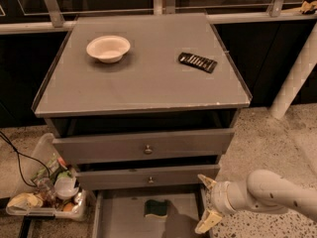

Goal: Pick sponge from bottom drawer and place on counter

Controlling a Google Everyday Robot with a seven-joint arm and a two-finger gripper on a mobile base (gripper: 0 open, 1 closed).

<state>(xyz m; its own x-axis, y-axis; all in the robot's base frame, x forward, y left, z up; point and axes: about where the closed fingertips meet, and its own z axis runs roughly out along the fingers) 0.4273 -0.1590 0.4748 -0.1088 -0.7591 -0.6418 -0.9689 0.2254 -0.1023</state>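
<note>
Camera view, sponge (156,208) crosswise, gripper (206,204) at right

One camera looks down from the front onto the counter (148,81), close in, end effector (202,204) at lower right

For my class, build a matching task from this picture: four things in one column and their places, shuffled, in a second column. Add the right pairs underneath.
Things
1. sponge
2. white bowl
3. black ridged object
4. gripper

Places
A. on the counter, right side
B. low down, fingers open, beside the right side of the bottom drawer
C. on the counter, left side
D. lying on the floor of the bottom drawer

Pairs: 1-D, 2-C, 3-A, 4-B
</note>
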